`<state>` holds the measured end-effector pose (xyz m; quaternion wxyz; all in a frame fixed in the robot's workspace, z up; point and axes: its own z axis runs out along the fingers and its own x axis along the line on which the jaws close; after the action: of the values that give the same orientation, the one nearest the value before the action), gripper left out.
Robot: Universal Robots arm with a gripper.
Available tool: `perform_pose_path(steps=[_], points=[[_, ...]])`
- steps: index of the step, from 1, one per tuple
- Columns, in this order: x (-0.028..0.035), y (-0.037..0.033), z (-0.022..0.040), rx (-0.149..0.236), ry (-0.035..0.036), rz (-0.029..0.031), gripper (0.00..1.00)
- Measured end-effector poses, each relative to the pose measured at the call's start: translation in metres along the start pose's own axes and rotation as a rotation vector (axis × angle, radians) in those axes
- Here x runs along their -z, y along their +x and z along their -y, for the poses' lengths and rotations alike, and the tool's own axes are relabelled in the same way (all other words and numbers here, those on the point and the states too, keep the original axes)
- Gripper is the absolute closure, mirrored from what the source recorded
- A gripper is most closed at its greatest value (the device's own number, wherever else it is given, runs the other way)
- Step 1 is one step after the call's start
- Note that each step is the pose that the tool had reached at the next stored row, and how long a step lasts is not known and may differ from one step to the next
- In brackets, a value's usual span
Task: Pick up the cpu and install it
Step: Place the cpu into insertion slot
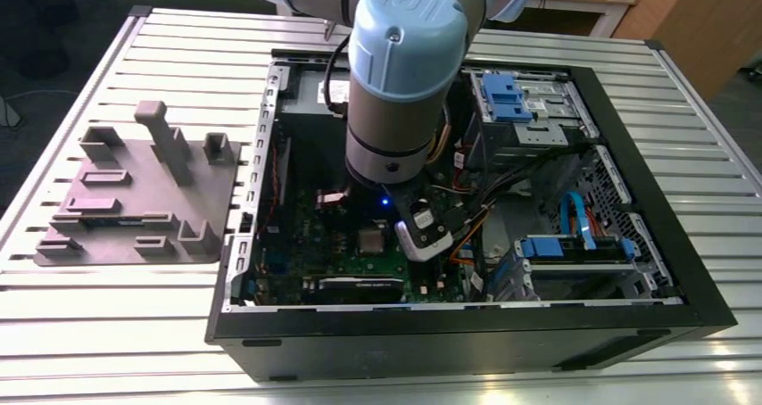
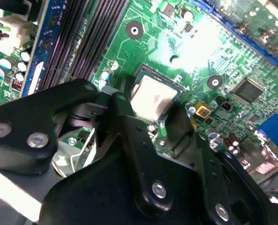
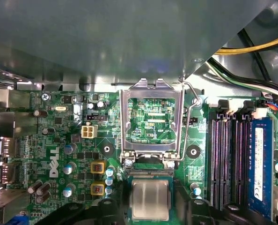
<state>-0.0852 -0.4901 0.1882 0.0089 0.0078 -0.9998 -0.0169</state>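
Pincer opens around cpu edges just beside raised socket frame.

You're looking at: cpu silvery-grey top, pale rim. Motherboard around cpu green, fine pale trace pattern. Socket frame just beside cpu bare silver. Two square parts near cpu yellow, reddish centres. Memory slots dark; memory stick beyond them blue, white label. Case black; fixture well apart from cpu grey.
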Motion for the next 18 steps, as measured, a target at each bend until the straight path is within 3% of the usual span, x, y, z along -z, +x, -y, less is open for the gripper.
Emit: perform_pose_path(steps=[1, 2, 11, 13, 16, 18], points=[[-0.0003, 0.0, 0.0, 0.0, 0.0003, 0.0002, 0.45], [-0.0005, 0.0, 0.0001, 0.0, 0.0007, 0.0001, 0.39], [0.0024, 0.0001, 0.0, 0.0, 0.0007, 0.0002, 0.39], [0.0022, 0.0002, 0.0, 0.0, 0.0008, 0.0001, 0.4], [0.0022, 0.0001, 0.0, 0.0, 0.0011, 0.0001, 0.53], [0.0021, 0.0001, -0.0001, -0.001, 0.0052, 0.0002, 0.53]])
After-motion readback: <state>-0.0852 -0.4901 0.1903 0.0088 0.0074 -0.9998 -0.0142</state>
